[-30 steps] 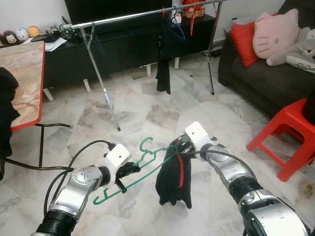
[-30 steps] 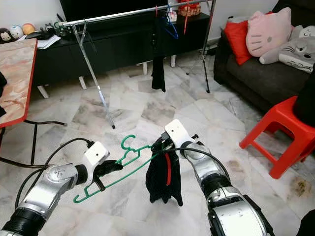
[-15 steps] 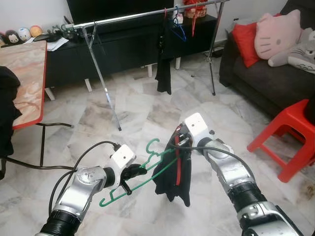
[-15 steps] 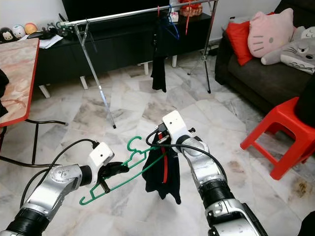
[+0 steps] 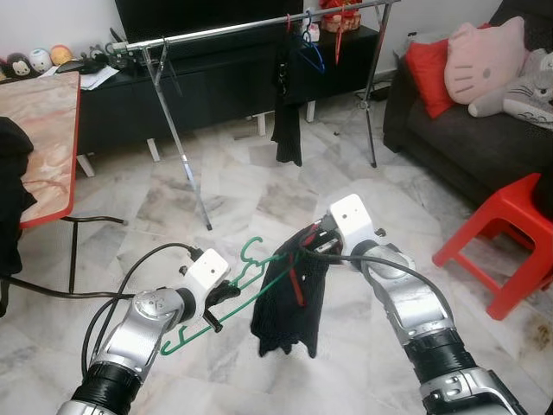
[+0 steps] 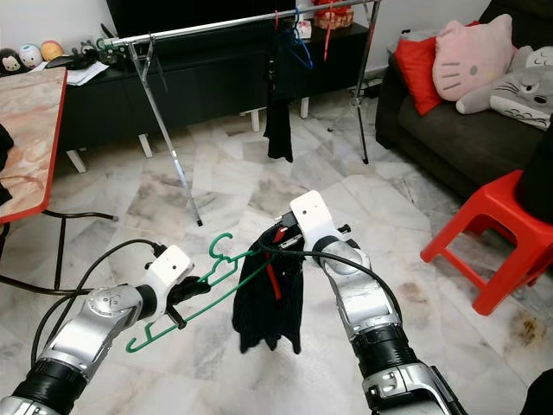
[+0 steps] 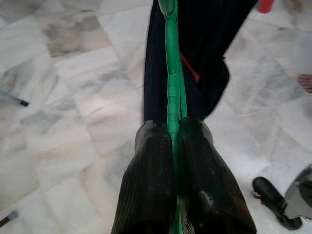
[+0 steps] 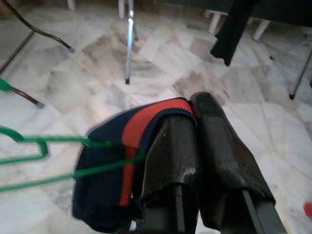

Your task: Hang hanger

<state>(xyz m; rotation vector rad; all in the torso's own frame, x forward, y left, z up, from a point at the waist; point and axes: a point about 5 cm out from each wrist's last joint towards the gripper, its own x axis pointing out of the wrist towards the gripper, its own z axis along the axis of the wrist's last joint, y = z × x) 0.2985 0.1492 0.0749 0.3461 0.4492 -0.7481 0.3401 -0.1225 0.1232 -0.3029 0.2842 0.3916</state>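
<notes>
Rail (image 5: pixel 216 33) spans the back, dark cloth hanging from it | garment (image 5: pixel 287 303) well in front of rail, right gripper (image 5: pixel 304 245) clamped on its top | green hanger (image 5: pixel 226 290) beside garment, pinched by left gripper (image 7: pixel 176 141)

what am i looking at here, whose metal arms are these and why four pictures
They belong to a walking humanoid robot. The two wide pictures come from cameras in its head, looking down at its own arms; the two close-ups come from cameras on its wrists. Its left claw is shut on a green hanger. Its right claw pinches a dark garment with a red stripe, with one end of that hanger at its top. Ahead on the marble floor stands a metal clothes rail, where the hanger should go.
</notes>
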